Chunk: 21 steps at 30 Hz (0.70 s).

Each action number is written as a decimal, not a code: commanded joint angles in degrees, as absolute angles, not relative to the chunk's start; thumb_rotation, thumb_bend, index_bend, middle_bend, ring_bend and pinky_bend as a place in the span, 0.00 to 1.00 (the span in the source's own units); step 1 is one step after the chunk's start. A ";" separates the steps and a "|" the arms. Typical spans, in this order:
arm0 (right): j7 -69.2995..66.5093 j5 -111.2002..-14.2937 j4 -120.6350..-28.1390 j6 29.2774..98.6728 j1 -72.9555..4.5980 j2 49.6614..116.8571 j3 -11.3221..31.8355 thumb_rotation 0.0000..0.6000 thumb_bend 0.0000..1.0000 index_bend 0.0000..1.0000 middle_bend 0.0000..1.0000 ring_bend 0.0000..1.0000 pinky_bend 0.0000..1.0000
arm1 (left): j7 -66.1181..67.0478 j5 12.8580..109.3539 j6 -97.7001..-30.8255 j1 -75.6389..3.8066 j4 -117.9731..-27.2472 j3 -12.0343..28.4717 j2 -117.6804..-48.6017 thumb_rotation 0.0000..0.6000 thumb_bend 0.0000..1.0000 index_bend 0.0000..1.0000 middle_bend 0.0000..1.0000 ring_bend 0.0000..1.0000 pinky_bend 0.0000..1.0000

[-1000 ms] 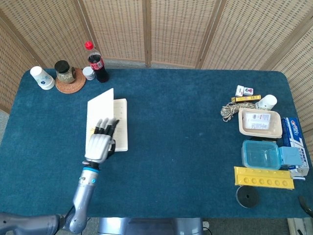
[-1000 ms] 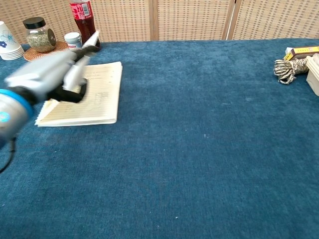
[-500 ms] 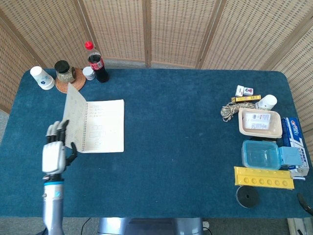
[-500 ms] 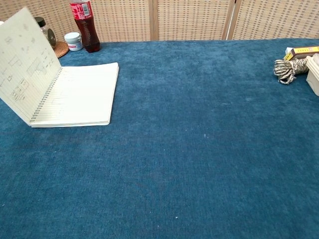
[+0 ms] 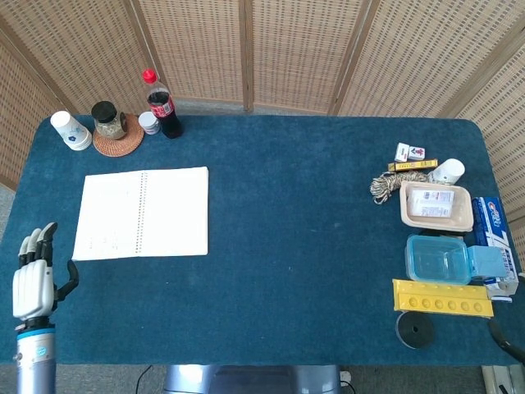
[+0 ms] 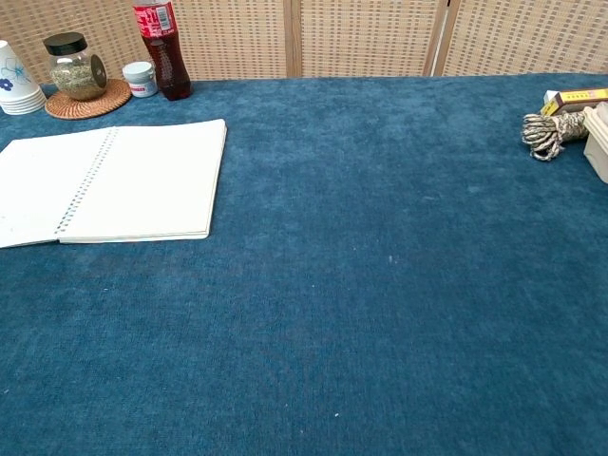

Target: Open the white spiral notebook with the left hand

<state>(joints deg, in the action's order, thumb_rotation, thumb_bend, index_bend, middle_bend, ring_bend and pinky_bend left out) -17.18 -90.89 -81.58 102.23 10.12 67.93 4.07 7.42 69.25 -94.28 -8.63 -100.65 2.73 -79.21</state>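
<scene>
The notebook lies open and flat on the blue table, in the left part of it, with both pages facing up and the spiral running down the middle. The chest view shows the same: the notebook is spread wide, its left page reaching the left edge of the picture.

The left hand is at the near left corner of the table, well apart from the notebook and lower-left of it. Its fingers are straight and a little spread, the thumb stands out to the side, and it holds nothing and touches nothing. The chest view does not show this hand. Only a bit of the right hand is seen, at the lower right edge of the head view.

Behind the notebook, at the far left edge, stand a cola bottle, a small white jar just beside it, a glass jar on a round coaster, and a stack of paper cups.

On the right side of the table, well apart from the notebook, there are a coil of rope, a beige tray, a clear blue box, a yellow bar and a black disc.
</scene>
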 commanded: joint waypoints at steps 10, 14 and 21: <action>-8.20 -91.75 -88.74 97.78 7.33 66.14 3.57 1.00 0.26 0.14 0.21 0.13 0.20 | 6.92 84.57 -93.30 -3.34 -107.05 -8.83 -60.08 1.00 0.43 0.06 0.10 0.00 0.00; -6.45 -92.09 -90.15 97.57 6.98 65.96 3.52 1.00 0.26 0.14 0.21 0.12 0.20 | 5.85 87.21 -93.71 -2.15 -105.69 -10.08 -58.68 1.00 0.42 0.07 0.10 0.00 0.00; -3.48 -94.34 -91.88 98.04 6.75 67.00 2.47 1.00 0.26 0.14 0.21 0.11 0.18 | 4.39 93.62 -97.30 1.21 -100.84 -11.44 -59.53 1.00 0.42 0.08 0.11 0.00 0.00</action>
<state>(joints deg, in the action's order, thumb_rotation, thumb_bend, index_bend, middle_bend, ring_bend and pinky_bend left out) -3.68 -94.14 -91.72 97.98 6.80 66.85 2.64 4.64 93.05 -96.84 0.67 -101.34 -11.18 -59.23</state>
